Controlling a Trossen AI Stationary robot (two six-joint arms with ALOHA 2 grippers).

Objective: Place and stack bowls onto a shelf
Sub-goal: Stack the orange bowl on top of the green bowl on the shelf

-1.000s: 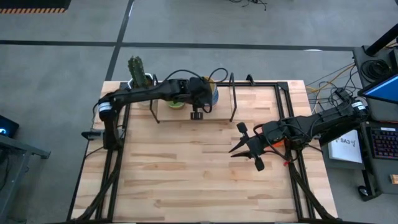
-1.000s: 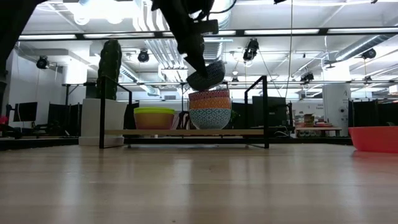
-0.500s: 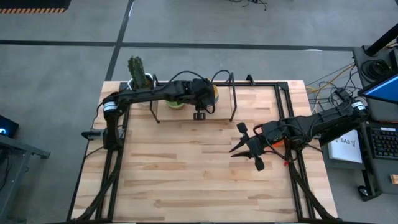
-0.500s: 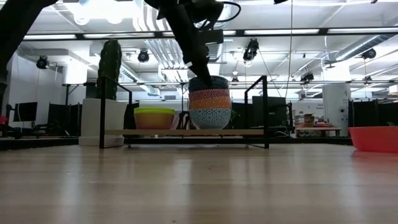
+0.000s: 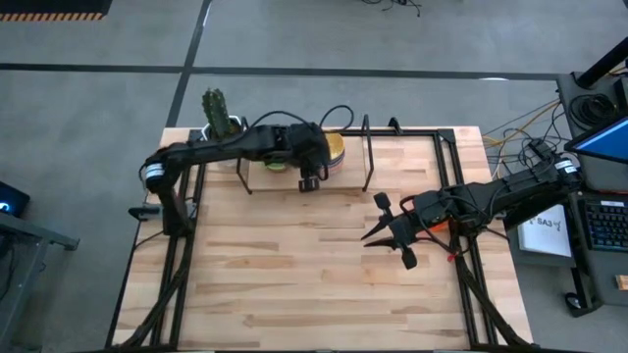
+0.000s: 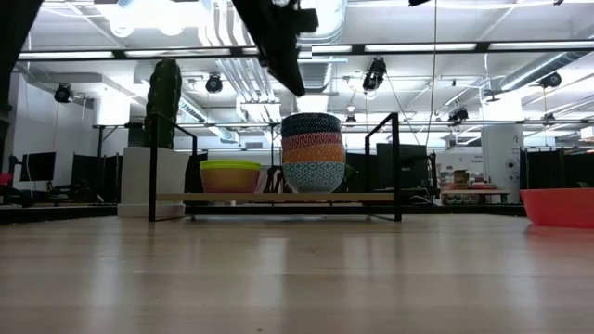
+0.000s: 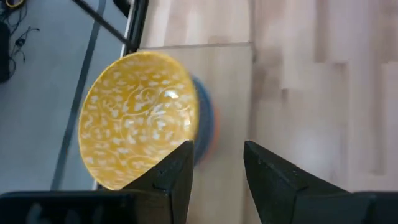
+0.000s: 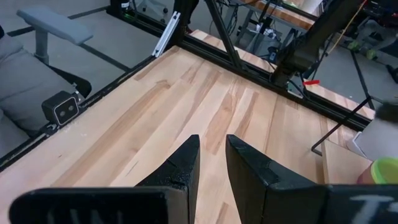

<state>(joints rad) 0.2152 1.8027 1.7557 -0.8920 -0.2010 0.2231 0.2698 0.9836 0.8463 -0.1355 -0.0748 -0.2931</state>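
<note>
High view: my left gripper [image 5: 310, 180] hung over the shelf [image 5: 355, 178], just beside the bowl stack [image 5: 334, 147]; my right gripper [image 5: 391, 233] waited well apart over the table [image 5: 294, 275], fingers spread.
Low view: four bowls nested in the stack [image 6: 312, 152] on the shelf board [image 6: 278, 197]; a shorter yellow-green stack [image 6: 230, 175] stood beside it; a red-orange bowl [image 6: 559, 206] sat alone on the table, far from the shelf.
Left wrist view: my fingers [image 7: 174, 171] were parted and empty; the top bowl [image 7: 140, 118] showed a yellow patterned inside.
Right wrist view: my fingers [image 8: 180, 165] were parted over bare wood.
Handling, my judgement: bowls looked rigid, glazed, probably slippery and chippable; pinch the rim wall, one finger inside.
</note>
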